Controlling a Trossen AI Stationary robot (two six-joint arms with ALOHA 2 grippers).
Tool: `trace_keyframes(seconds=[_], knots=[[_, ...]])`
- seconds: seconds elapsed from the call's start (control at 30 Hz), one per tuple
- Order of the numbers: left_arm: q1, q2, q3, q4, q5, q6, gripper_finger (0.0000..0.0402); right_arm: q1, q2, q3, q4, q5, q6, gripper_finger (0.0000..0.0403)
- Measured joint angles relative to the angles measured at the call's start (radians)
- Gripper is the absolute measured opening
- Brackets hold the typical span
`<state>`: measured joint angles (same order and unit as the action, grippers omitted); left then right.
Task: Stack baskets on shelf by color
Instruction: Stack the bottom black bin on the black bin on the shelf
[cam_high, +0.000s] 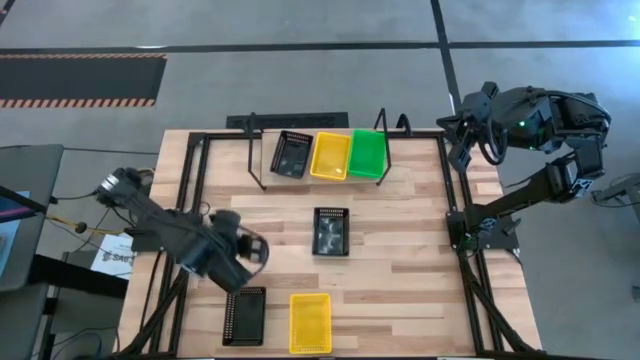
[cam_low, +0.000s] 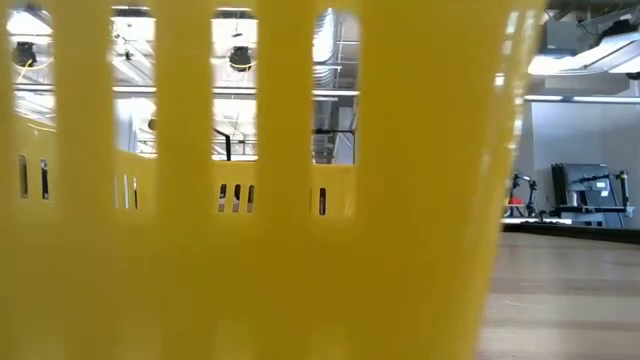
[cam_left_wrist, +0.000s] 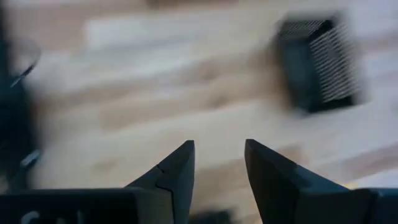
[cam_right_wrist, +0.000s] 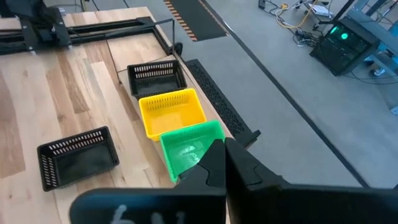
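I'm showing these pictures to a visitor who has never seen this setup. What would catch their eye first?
Probably the bright row on the shelf at the table's far edge: a black basket, a yellow basket and a green basket side by side. Next, the left gripper, fingers apart and empty, above the near-left boards, with a second yellow basket at the front edge.

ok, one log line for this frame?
left gripper: jaws open, empty, above near black basket | right gripper: jaws shut, parked off-table | shelf: black, yellow, green stacks | table: two black baskets, yellow basket
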<state>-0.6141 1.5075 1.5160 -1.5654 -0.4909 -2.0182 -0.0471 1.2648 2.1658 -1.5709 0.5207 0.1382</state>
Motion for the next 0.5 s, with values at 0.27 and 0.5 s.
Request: trace_keyframes(seconds=[0.27, 0.5], knots=[[-0.092, 0.051, -0.121, 0.044, 0.405, -0.098, 0.0128, 0.0, 0.024, 0.0, 0.0, 0.0, 0.087, 0.0008], [-0.186, 0.054, -0.153, 0.24, 0.528, -0.265, 0.0128, 0.0, 0.076, 0.0, 0.0, 0.0, 0.15, 0.0008]])
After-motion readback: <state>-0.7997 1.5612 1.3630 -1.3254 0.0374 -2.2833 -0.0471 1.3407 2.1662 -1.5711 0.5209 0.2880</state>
